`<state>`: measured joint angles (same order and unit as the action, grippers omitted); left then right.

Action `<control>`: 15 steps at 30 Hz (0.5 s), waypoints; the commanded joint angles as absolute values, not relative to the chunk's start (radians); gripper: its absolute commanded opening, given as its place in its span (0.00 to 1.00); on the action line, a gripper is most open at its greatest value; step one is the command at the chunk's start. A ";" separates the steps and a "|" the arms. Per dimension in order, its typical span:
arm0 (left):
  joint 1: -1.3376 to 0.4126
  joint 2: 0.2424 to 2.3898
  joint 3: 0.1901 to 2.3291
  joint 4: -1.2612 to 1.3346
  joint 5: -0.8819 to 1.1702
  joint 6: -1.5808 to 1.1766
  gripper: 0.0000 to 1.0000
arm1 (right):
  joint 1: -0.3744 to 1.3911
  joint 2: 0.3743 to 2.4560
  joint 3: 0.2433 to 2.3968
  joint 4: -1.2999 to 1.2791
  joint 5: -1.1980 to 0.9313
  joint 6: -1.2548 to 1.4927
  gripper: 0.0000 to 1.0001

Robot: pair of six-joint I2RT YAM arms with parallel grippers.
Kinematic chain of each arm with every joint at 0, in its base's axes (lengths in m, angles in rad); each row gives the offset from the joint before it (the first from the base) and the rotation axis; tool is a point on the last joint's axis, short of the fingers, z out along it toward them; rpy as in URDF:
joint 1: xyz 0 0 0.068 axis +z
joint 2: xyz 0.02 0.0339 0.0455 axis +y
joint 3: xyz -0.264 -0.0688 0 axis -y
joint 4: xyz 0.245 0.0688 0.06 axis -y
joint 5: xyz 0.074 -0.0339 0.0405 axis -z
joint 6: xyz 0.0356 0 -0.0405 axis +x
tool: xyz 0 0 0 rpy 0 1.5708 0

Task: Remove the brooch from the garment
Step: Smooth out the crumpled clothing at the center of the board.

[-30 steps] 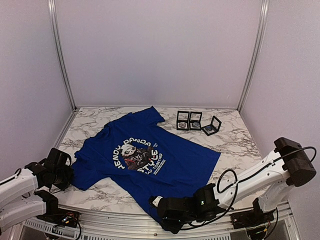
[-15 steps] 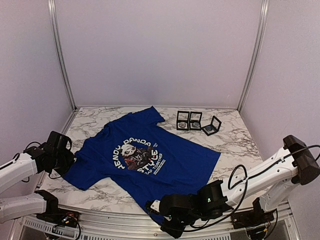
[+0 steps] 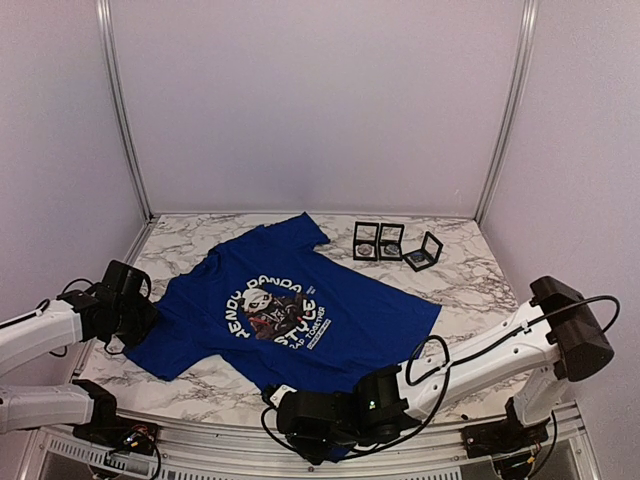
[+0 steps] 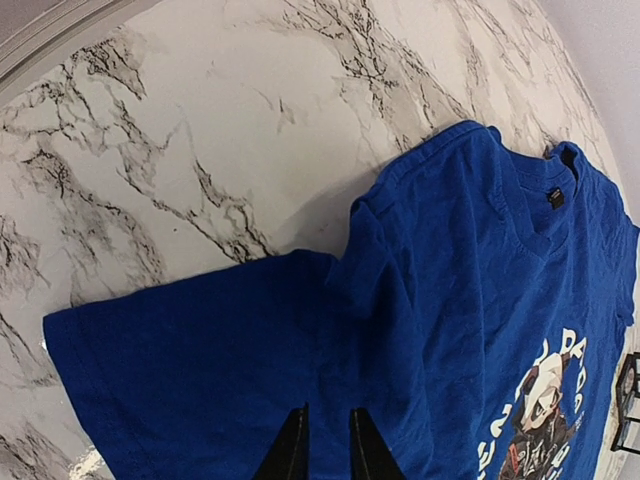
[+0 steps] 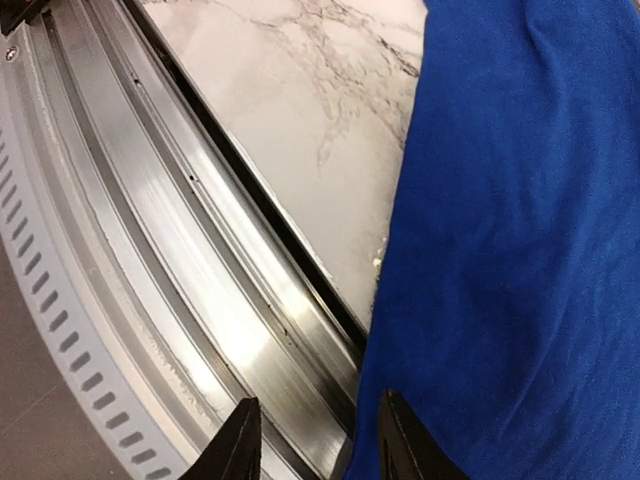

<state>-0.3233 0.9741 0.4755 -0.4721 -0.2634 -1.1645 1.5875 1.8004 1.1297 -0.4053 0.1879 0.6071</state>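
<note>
The garment (image 3: 350, 310), a royal-blue T-shirt with a panda print (image 3: 268, 312), lies spread on the marble table (image 3: 470, 280). I cannot make out the brooch on it in any view. My left gripper (image 3: 140, 308) is at the shirt's left sleeve. In the left wrist view its jaws (image 4: 327, 440) stand nearly closed, with blue sleeve cloth (image 4: 200, 380) between the tips. My right gripper (image 3: 282, 408) is low at the table's front edge, by the hem. Its jaws (image 5: 320, 425) are open, one finger over the metal rail and the other over the blue cloth (image 5: 520, 250).
Three small black display boxes (image 3: 366, 241) (image 3: 390, 241) (image 3: 423, 251) stand at the back right of the table. A metal rail (image 5: 200, 270) runs along the front edge, and the shirt's hem hangs over it. Plain walls close in the back and sides.
The right gripper has opened and slid left along the front edge. The left gripper is still at the left sleeve, which has not moved.
</note>
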 commanded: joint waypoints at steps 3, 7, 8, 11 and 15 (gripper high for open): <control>-0.328 0.976 0.460 -0.443 -0.253 -1.143 0.16 | 1.573 1.872 1.159 -0.446 0.277 0.617 0.39; -0.328 0.972 0.454 -0.443 -0.252 -1.143 0.16 | 1.572 1.873 1.145 -0.446 0.302 0.636 0.39; -0.328 0.972 0.451 -0.441 -0.252 -1.143 0.16 | 1.573 1.872 1.135 -0.445 0.302 0.640 0.37; -0.328 0.973 0.451 -0.437 -0.252 -1.144 0.15 | 1.574 1.870 1.109 -0.441 0.295 0.646 0.28; -0.328 0.979 0.450 -0.433 -0.251 -1.144 0.15 | 1.574 1.868 1.080 -0.435 0.274 0.645 0.15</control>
<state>-0.3248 0.9749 0.4606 -0.4500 -0.2592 -1.1584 1.5772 1.8717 1.1118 -0.4240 0.2802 0.6312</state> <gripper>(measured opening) 0.154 0.201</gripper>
